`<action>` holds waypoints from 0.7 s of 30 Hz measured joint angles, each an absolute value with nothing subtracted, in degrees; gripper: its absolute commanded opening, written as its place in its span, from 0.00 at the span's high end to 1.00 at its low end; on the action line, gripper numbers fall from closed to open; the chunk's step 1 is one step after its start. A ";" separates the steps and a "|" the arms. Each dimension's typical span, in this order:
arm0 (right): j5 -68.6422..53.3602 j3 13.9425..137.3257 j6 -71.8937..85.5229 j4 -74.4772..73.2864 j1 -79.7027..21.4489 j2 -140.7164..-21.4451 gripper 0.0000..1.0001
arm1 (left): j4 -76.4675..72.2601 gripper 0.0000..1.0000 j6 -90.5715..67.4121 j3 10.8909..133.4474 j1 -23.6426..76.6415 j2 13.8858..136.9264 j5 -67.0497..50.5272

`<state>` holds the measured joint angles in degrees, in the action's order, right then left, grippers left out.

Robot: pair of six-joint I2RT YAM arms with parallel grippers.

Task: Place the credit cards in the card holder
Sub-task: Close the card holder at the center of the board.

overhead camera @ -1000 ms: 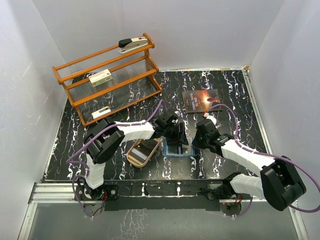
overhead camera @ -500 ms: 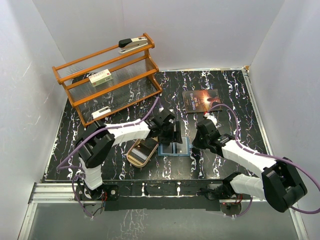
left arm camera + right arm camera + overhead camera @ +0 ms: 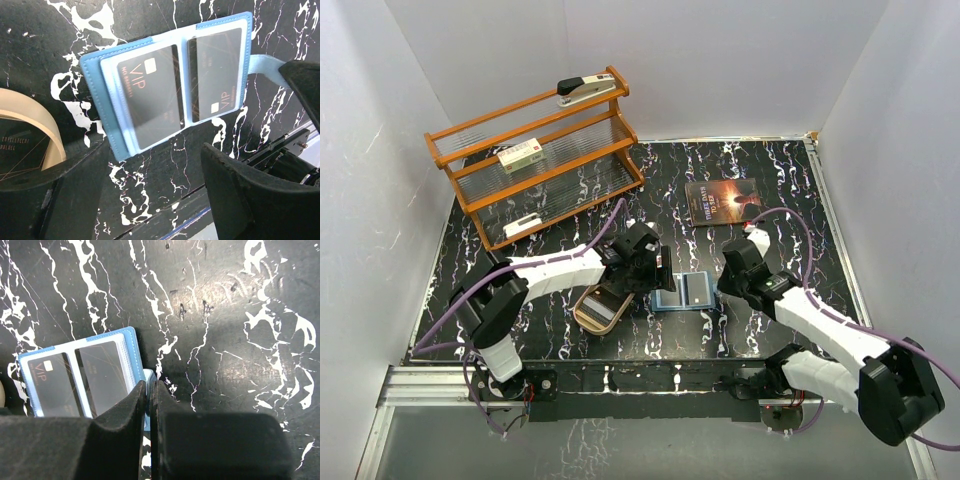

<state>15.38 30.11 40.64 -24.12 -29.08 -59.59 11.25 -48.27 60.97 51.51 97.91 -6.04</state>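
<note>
Card holder [image 3: 682, 293] lies open flat on the surface, two dark cards [image 3: 150, 95] tucked in its sleeves. Right pincer [image 3: 149, 390] is clamped on its snap tab [image 3: 262, 65], left pincer [image 3: 650, 268] hangs wide open above. Another card [image 3: 608, 303] seems to sit in the tray [image 3: 582, 312]; I'd hold that tab pinned and pinch the card's edge.

White walls [image 3: 720, 60]; black white-veined table [image 3: 775, 170]; orange rack [image 3: 548, 172].

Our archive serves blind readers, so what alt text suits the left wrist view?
An open blue card holder lies flat on a black, white-veined table, two dark VIP credit cards side by side in its clear sleeves. The left fingers stand apart and empty in the foreground; a tan tray rim curves in at left.
</note>
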 measured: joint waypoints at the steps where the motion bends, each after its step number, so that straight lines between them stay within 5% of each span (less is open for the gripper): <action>1: 15.73 30.11 40.66 -24.34 -28.97 -58.92 1.00 | 11.40 0.27 -48.49 60.93 51.51 97.80 -6.02; 21: 10.74 26.24 43.31 -21.52 -28.73 -60.18 1.00 | 8.32 0.25 -52.75 60.99 51.44 102.45 -6.42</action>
